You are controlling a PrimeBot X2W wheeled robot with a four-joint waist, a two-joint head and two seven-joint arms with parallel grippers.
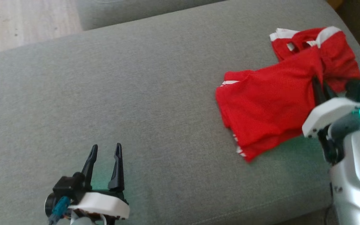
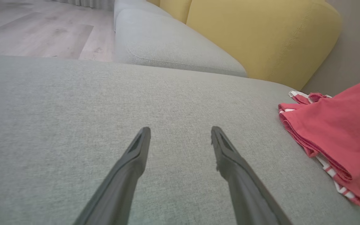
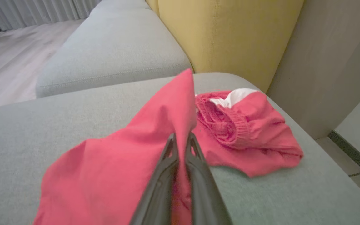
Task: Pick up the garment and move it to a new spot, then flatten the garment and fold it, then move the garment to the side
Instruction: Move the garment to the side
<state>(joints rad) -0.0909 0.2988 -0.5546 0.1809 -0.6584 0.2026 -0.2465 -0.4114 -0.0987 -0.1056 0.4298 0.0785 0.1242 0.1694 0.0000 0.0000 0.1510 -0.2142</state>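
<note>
Pinching a raised fold of the red garment (image 3: 111,168) between its closed fingers, my right gripper (image 3: 181,137) holds the cloth up in a peak over the grey sofa cushion (image 3: 17,150). The rest of the garment lies crumpled beyond and to both sides of that gripper, white trim showing. My left gripper (image 1: 106,147) hovers wide open and empty, well apart, with the garment off to its right.

Grey sofa seat (image 1: 136,93), yellow cushion (image 2: 261,37)
</note>
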